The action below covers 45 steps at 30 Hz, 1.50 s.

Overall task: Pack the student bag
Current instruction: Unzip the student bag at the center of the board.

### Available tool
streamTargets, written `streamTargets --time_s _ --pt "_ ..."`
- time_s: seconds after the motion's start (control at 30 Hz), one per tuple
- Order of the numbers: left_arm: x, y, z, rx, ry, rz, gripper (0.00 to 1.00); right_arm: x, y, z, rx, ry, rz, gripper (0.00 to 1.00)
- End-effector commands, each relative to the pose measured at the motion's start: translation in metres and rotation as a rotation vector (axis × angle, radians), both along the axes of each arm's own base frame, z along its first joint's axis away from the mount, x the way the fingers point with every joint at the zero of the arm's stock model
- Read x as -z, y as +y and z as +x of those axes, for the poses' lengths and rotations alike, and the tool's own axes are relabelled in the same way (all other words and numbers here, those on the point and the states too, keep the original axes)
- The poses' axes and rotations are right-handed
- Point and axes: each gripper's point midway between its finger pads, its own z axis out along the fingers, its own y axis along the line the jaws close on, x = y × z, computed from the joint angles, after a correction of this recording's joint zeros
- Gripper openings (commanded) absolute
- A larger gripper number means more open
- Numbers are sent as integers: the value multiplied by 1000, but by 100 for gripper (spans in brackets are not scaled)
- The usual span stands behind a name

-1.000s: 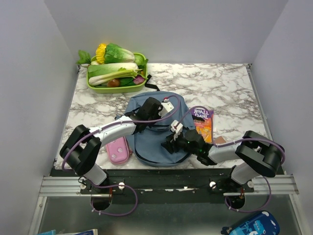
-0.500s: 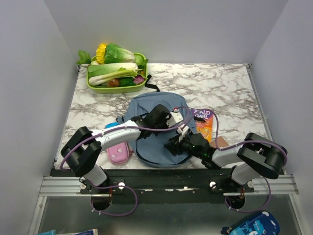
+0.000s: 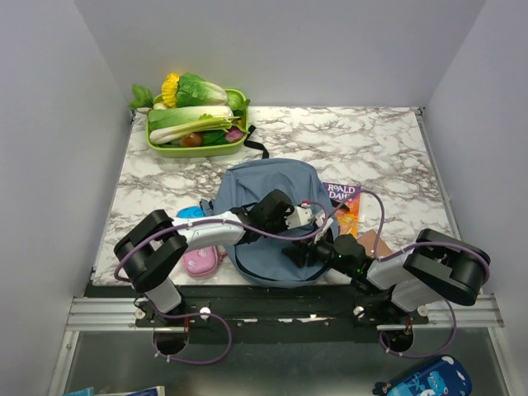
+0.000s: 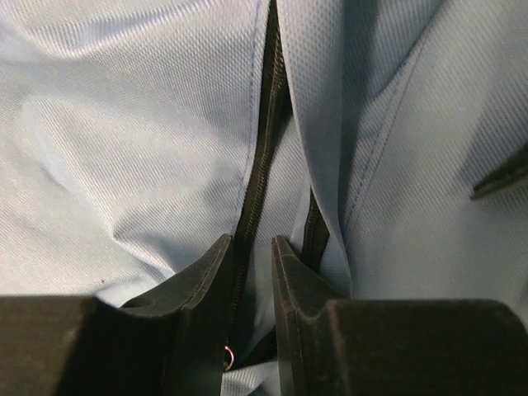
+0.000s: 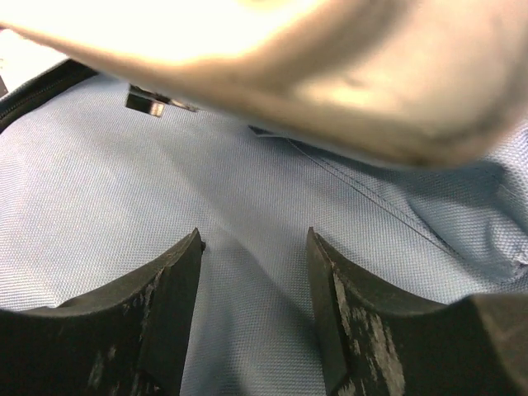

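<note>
You have drawn both arms back toward the near edge, over the student bag (image 3: pixel 264 186), which lies in the middle of the desk (image 3: pixel 371 148). The left pincer (image 4: pixel 250 243) is closed to a narrow slit on the zipper (image 4: pixel 262 124). The right pincer (image 5: pixel 254 239) stands open over blue cloth and holds nothing. I judge the zipper is being pulled open, so packing is not begun: the book (image 3: pixel 345 198) and the pink pencil case (image 3: pixel 200 257) lie outside. The bag's inside is hidden. The green tray (image 3: pixel 177 149) holds vegetables (image 3: pixel 194 115).
</note>
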Motion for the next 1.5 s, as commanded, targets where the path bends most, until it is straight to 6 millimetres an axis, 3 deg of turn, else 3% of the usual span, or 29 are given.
streamTargets --time_s 0.0,0.03,0.07,0.23,0.33,0.43,0.47,0.53,0.57,0.6,0.67,0.7,1.07,1.13,1.17,1.2,1.33,1.47 --pt "14 5 19 -25 -119 62 34 -1 -3 -3 17 37 40 61" --pt "6 2 29 -51 -176 39 34 2 -2 -9 -13 52 41 61" --pt "3 12 38 -94 -240 73 34 5 -2 -11 -16 62 37 60" --pt "-19 12 39 -88 -346 21 35 12 -1 -15 -26 94 45 59" --pt "-17 17 42 -76 -437 61 38 15 -1 -16 -28 103 49 59" --pt "2 33 47 -130 -448 170 39 14 0 -16 -29 99 56 61" --pt "3 30 53 -145 -440 181 39 13 -1 -16 -25 97 54 62" --pt "13 30 48 -126 -368 209 17 13 -3 -15 -15 91 53 63" --pt "8 28 46 -120 -349 176 15 12 -4 -14 -13 84 54 64" --pt "4 26 44 -109 -338 151 43 13 -6 -15 -11 87 50 64" --pt "-9 22 48 -129 -357 115 45 12 -7 -15 -8 82 52 65" --pt "-14 22 51 -143 -369 109 96 12 -7 -15 -6 84 52 66" --pt "2 27 52 -93 -264 124 99 14 -13 -16 17 88 69 66" --pt "3 25 54 -100 -255 112 93 14 -14 -15 20 88 68 65" --pt "0 25 59 -117 -263 103 85 13 -13 -16 19 85 71 65" --pt "3 26 61 -129 -263 108 67 12 -12 -15 19 84 76 65" --pt "4 27 70 -154 -274 117 48 15 -17 -19 19 90 70 64" --pt "-8 28 83 -195 -273 91 15 15 -18 -19 21 90 69 64"
